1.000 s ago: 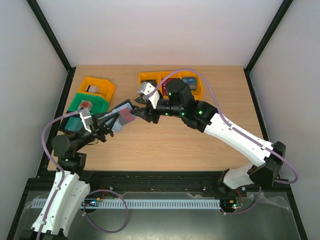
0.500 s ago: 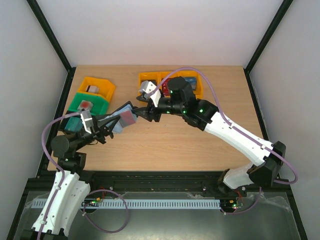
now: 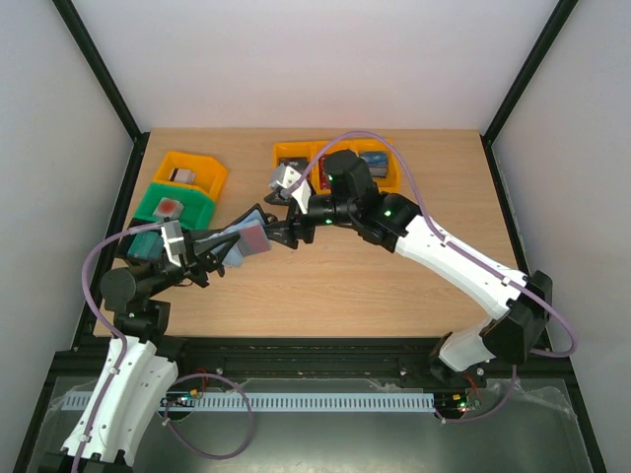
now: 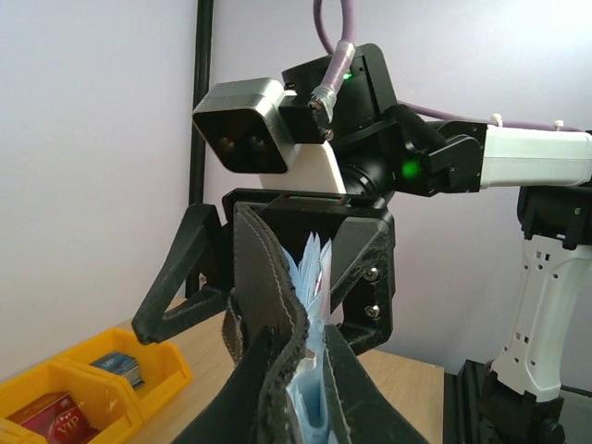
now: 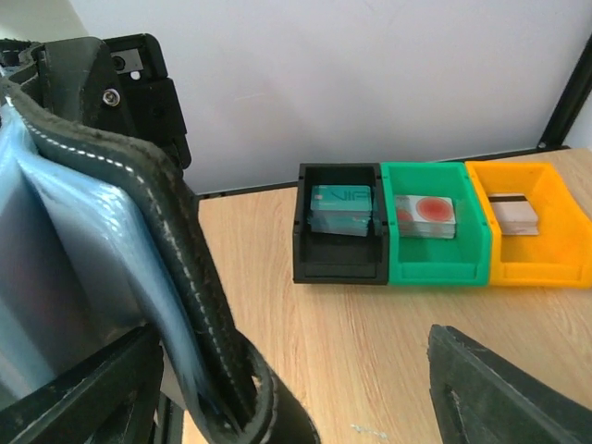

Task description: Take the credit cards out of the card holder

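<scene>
The black card holder [image 3: 240, 233] hangs in the air over the left of the table, with my left gripper [image 3: 212, 244] shut on its lower end. In the left wrist view the card holder [image 4: 268, 305] stands on edge, and its pale blue plastic pockets fan out from the cover. A reddish card face [image 3: 258, 236] shows at its far end. My right gripper [image 3: 282, 221] is open, one finger on each side of that end. In the right wrist view the stitched black flap [image 5: 185, 268] lies close to the right gripper's [image 5: 296, 398] left finger, far from the other.
A black bin [image 5: 338, 231], a green bin [image 5: 435, 231] and an orange bin [image 5: 532, 227] hold cards at the table's left edge. More orange bins [image 3: 340, 163] with cards stand at the back centre. The left gripper's housing [image 5: 139, 74] shows behind the card holder.
My right gripper's jaws have spread much wider around the card holder's end, and that arm has edged slightly left. The left gripper keeps its hold.
</scene>
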Robot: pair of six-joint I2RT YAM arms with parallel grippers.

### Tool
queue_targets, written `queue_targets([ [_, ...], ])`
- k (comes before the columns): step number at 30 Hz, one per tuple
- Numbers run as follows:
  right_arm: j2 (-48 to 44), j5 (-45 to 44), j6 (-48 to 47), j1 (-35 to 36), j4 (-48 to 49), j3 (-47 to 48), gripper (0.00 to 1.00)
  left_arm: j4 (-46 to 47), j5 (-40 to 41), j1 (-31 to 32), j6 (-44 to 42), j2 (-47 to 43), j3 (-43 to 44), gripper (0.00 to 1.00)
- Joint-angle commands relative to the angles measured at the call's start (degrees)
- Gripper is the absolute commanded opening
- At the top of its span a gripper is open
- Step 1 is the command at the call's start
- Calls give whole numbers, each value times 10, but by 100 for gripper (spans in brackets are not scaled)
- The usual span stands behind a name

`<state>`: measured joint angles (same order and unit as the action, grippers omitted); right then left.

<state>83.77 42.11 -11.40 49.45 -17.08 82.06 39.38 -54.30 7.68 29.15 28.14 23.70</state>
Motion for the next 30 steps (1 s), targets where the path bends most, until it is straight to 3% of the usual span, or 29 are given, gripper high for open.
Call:
queue_targets([
  [1,21,70,22,11,39,17,75,25,6,1,-8,2,5,2],
  [8,19,105,16,15,37,10,31,27,24,1,-3,0,-1,2],
  [15,-7,131,-25,15,19,0,38,29,-3,2,-6,-2,-2,2],
  [17,-6,150,-21,15,22,2,29,29,0,3,-8,-2,-3,2],
  [20,6,169,-4,15,22,14,6,25,26,3,-7,-3,-3,2],
  [21,9,166,-1,15,20,18,2,20,39,3,-8,-3,-3,7],
  [22,10,157,4,15,20,17,2,11,57,3,-11,-4,-3,18],
  [24,1,116,23,15,37,7,2,-9,91,2,-24,-6,-5,56],
  [25,-6,73,38,15,54,-4,2,-19,106,2,-33,-8,-6,66],
  [30,-20,-148,106,22,89,-13,2,-57,148,-2,-75,-18,-18,80],
])
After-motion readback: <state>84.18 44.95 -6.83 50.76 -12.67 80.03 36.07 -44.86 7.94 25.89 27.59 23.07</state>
